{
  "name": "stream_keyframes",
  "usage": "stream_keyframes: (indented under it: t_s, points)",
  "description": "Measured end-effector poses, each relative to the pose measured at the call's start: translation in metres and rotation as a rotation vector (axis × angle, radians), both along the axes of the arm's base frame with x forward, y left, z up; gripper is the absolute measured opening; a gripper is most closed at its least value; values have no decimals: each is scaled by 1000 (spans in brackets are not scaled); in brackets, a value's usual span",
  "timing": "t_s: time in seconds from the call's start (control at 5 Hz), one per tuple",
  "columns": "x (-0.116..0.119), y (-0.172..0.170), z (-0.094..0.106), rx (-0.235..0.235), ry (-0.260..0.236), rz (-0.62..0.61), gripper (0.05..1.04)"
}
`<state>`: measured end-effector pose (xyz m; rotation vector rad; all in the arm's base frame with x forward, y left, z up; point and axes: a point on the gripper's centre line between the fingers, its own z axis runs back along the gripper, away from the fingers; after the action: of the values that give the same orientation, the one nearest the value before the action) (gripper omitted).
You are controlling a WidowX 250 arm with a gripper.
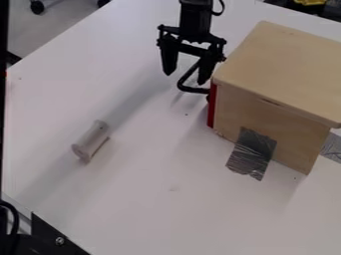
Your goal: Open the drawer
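The fingers (169,59) stand apart, pointing down beside the red-fronted side of the box (286,64). A black curved handle (193,90) shows between and below them; one fingertip overlaps it in the view, but whether they touch I cannot tell. Above the fingers, the gripper (186,78) joins the arm (195,19), which comes in from the top edge, with a cable looping near it.

The handle runs to the drawer (212,107), whose red front sits upright, close against the side of the box. The box is pale wood, with an overhanging lid-like top, standing on the white table (160,204).

A strip of grey tape (252,152) runs from the box's wall down onto the table, and more tape (332,148) lies past the box's far corner. Well apart from the box, out from its red side, a whitish cylinder (91,140) lies on its side. Beyond the box, past the table's edge, is something yellow (310,2).
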<state>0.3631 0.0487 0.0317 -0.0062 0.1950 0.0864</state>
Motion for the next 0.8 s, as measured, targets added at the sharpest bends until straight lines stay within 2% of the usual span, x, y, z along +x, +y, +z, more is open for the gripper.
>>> stream_keyframes:
  t_s: [0.4, 0.8]
  points:
    - [-4, 5, -12, 8, 24, 8, 961]
    - [-5, 10, -14, 10, 35, 19, 366]
